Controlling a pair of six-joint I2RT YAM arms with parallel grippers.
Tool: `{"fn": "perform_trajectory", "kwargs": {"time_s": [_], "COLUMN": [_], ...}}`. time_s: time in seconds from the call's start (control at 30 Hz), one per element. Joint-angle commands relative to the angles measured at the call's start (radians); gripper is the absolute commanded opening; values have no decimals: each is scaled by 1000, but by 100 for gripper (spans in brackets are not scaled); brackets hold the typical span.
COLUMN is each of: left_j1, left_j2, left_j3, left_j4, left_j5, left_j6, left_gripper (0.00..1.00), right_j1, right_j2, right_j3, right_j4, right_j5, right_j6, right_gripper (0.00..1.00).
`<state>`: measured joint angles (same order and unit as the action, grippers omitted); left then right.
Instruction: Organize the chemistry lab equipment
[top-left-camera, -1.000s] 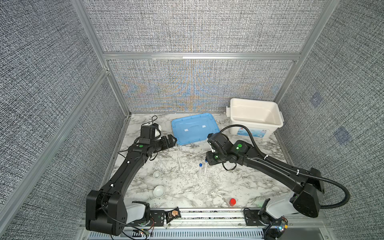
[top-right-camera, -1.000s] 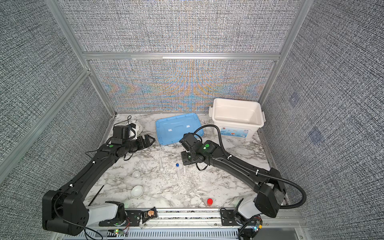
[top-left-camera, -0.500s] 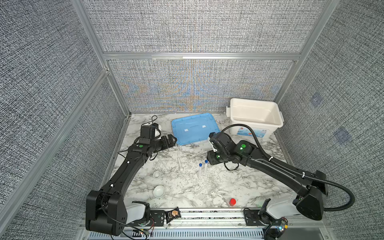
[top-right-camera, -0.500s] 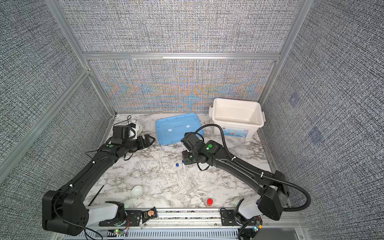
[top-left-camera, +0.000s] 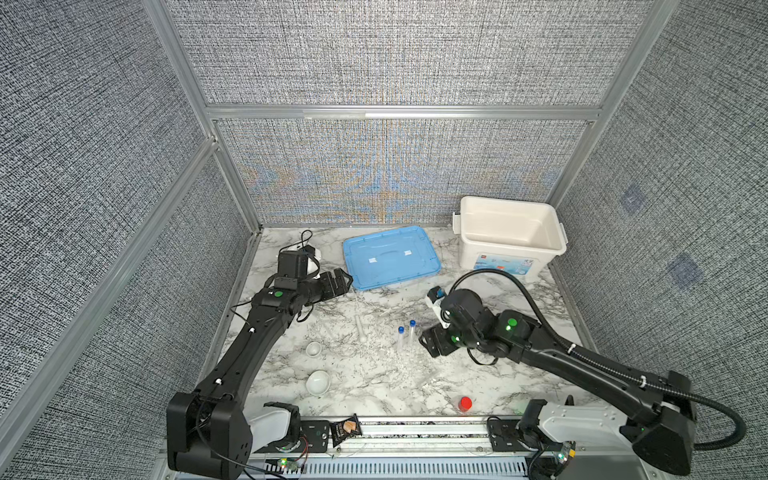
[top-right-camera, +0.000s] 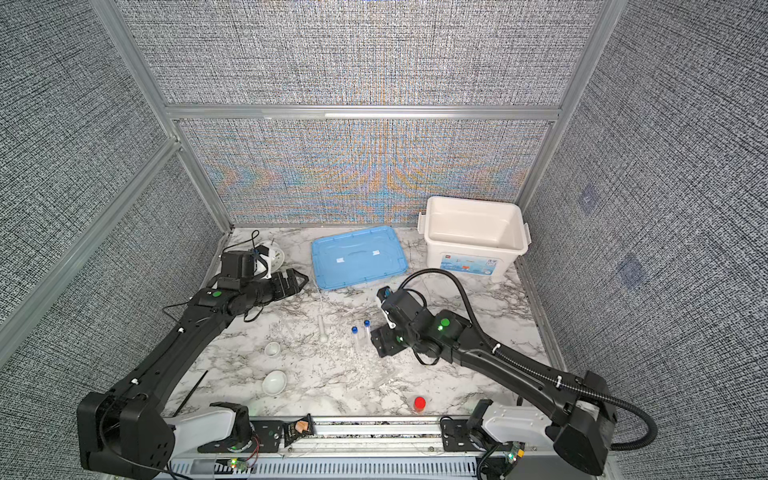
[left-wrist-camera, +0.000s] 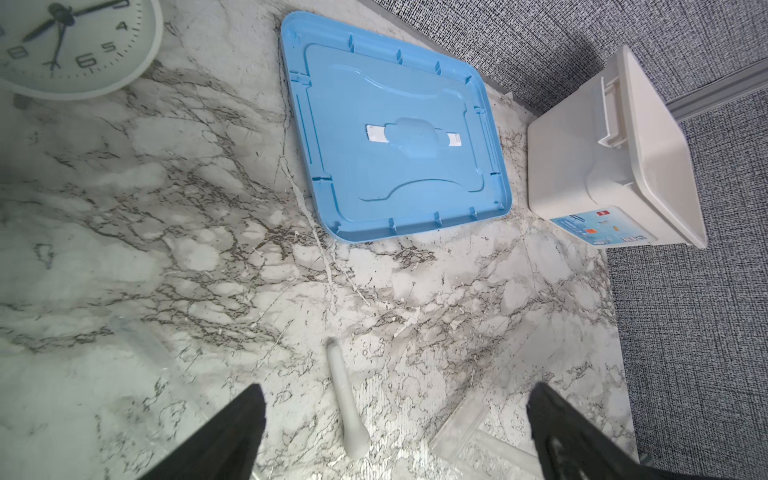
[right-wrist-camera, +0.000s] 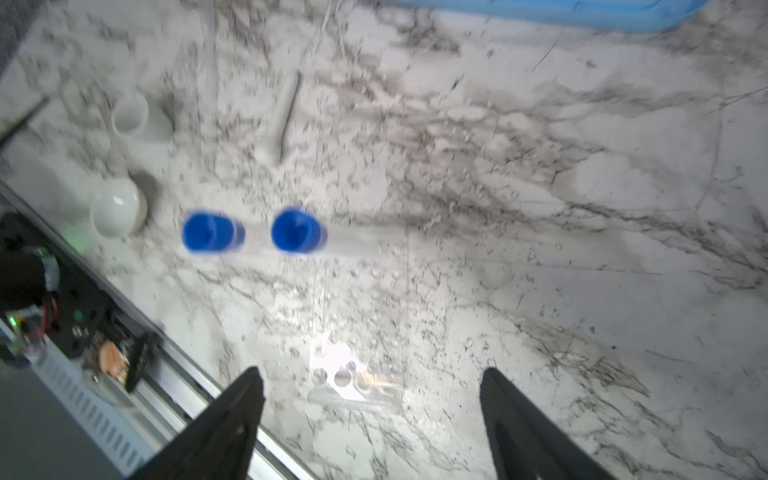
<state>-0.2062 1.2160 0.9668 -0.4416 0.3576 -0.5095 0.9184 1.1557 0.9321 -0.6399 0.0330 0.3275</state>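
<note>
**Top view:** two tubes (top-left-camera: 401, 337) upright mid-worktop (top-left-camera: 374, 376), just beside right gripper (top-left-camera: 429, 341); dishes (top-left-camera: 318, 382) lie apart.

**Left wrist:** left gripper (left-wrist-camera: 395, 390) fingers spread, empty; matte white pestle (left-wrist-camera: 345, 399) near, flared end.

**Right wrist:** fingers (right-wrist-camera: 232, 415) spread, empty; clear slim tubes, glossy blue caps.

**Judged:** tubes look stood; pestle next, needing a narrow crosswise pinch.

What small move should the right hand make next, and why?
Probably draw the right hand straight back from the two blue-capped tubes. It is open and empty, both tubes appear to stand upright just ahead of its fingertips, and a sideways swing could tip them. The white pestle lies loose beyond them.
</note>
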Motion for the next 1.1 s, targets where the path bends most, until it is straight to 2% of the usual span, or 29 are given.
{"fn": "perform_trajectory", "kwargs": {"time_s": [0.0, 0.03, 0.13, 0.27, 0.43, 0.57, 0.83, 1.07], "left_j1": [1, 1, 1, 1, 2, 1, 2, 2], "left_j2": [-28, -39, -74, -102, -123, -131, -124, -124], "left_j3": [18, 19, -2, -20, -17, -23, -19, -19], "left_j4": [-83, -99, -103, -103, -154, -152, -134, -137], "left_j5": [-51, -74, -134, -143, -171, -184, -160, -160], "left_j6": [46, 54, 58, 64, 95, 100, 97, 101], "left_gripper": [99, 99, 99, 99, 99, 99, 99, 99], "right_j1": [48, 66, 115, 171, 204, 223, 243, 254], "right_j2": [-75, -96, -104, -78, -53, 34, 194, 194], "right_j3": [-106, -147, -238, -319, -403, -384, -312, -302], "right_j4": [143, 171, 229, 286, 340, 321, 357, 347], "right_j5": [-31, -22, -4, 96, 100, 189, 155, 128], "right_j6": [-103, -100, -82, 0, 101, 149, 137, 161], "right_gripper": [92, 99, 99, 99, 99, 99, 99, 99]}}
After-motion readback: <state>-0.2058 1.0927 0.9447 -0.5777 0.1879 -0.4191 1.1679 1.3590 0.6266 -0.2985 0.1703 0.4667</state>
